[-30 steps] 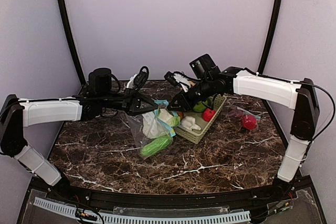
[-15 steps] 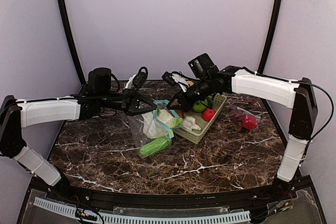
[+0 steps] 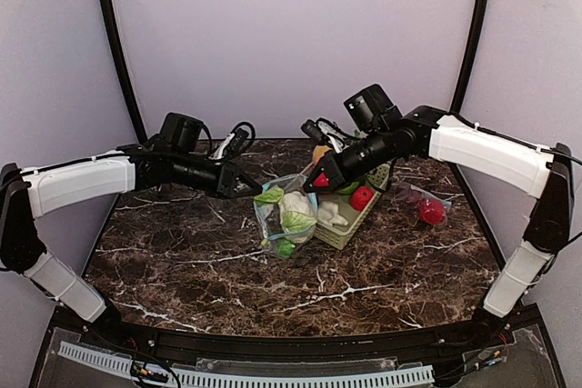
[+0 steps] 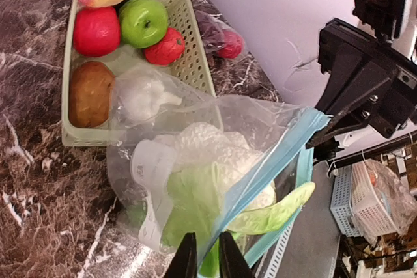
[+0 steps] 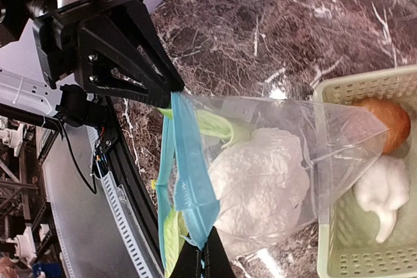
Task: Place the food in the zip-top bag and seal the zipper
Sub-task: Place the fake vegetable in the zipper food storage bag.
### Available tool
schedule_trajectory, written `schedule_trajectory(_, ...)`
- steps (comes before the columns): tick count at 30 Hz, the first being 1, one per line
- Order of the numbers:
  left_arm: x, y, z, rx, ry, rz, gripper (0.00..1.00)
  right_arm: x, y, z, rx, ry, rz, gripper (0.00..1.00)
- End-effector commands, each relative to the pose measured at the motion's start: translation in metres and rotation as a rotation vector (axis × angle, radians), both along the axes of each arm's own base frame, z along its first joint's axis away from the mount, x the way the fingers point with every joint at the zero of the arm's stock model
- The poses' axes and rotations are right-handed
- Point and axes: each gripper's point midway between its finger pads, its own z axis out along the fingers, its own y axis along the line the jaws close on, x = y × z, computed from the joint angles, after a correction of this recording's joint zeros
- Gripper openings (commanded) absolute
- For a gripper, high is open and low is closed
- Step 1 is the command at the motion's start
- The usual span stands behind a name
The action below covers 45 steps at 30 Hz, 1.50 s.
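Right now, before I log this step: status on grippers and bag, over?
Left gripper shut on clear zip-top bag, blue zipper edge; right gripper shut on same edge. White cauliflower inside. Pale green lattice basket of toy food beside bag.

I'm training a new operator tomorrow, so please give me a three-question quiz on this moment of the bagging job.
1. True or false: the cauliflower is already inside the bag.
2. What do the left gripper and right gripper pinch? A) a fruit B) the bag's zipper edge C) nothing
3. Fill in: the green apple lies in the ____.
Key: 1 true; 2 B; 3 basket.
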Motion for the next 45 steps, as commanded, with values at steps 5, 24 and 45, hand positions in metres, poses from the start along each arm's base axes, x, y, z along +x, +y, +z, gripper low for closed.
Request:
schedule_trajectory(5,-0.001,0.025,-0.031,0.175,-0.022,0.108,0.64,0.027,-0.003,0.004,0.109,0.180,-0.341,0.00)
schedule_trajectory(24,-0.050,-0.007,-0.043,0.053,0.032,0.228,0.78,0.047,-0.004,-0.003,0.090,0.147,-0.457,0.00)
schedule_trajectory(45,-0.055,-0.033,-0.029,0.137,-0.034,0.243,0.22,0.048,-0.007,-0.014,0.048,0.116,-0.472,0.00)
